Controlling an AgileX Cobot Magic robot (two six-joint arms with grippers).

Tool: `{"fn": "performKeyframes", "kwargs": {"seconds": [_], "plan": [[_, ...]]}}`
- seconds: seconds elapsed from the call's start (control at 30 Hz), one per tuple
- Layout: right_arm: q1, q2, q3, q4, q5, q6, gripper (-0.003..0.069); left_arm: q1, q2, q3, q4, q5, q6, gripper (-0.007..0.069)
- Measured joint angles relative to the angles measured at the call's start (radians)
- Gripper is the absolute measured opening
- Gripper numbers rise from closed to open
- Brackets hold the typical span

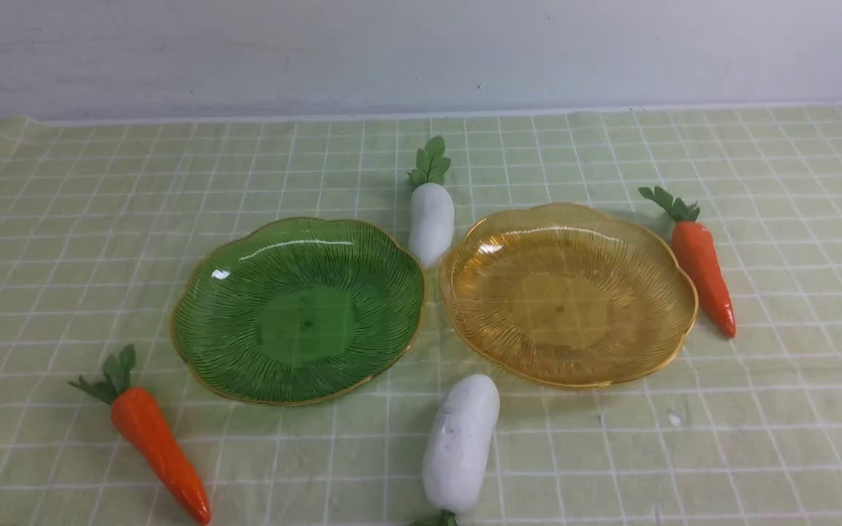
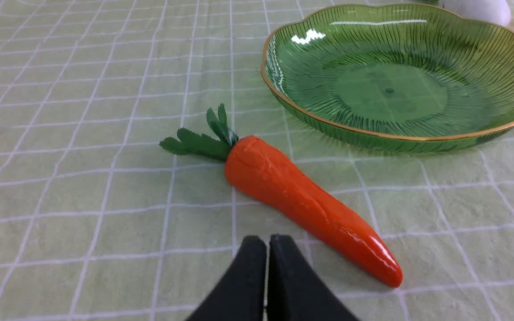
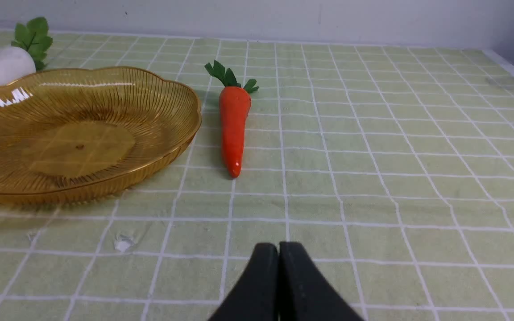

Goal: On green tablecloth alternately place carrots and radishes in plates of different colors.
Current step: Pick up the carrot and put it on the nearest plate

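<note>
Through my left wrist camera, I see an orange carrot lying on the green tablecloth, near the green plate; my left end effector is closed.

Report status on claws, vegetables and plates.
Left claw and right claw shut, empty. Carrots, radishes on tablecloth. Plates empty.

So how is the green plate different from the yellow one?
The green plate is green, while the yellow plate is amber-yellow. The green plate sits on the left, the yellow plate on the right. Both are empty, see-through and ribbed, with wavy gold edges.
</note>
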Motion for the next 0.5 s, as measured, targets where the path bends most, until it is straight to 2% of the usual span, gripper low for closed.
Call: {"fn": "performKeyframes", "kwargs": {"seconds": [0.37, 0.5], "plan": [[0.0, 0.0, 0.0, 0.0, 0.0, 0.0, -0.0014, 0.0, 0.0, 0.001, 0.035, -0.011, 0.0, -0.0008], [0.0, 0.0, 0.0, 0.0, 0.0, 0.0, -0.0014, 0.0, 0.0, 0.002, 0.007, -0.083, -0.06, -0.0008]]}}
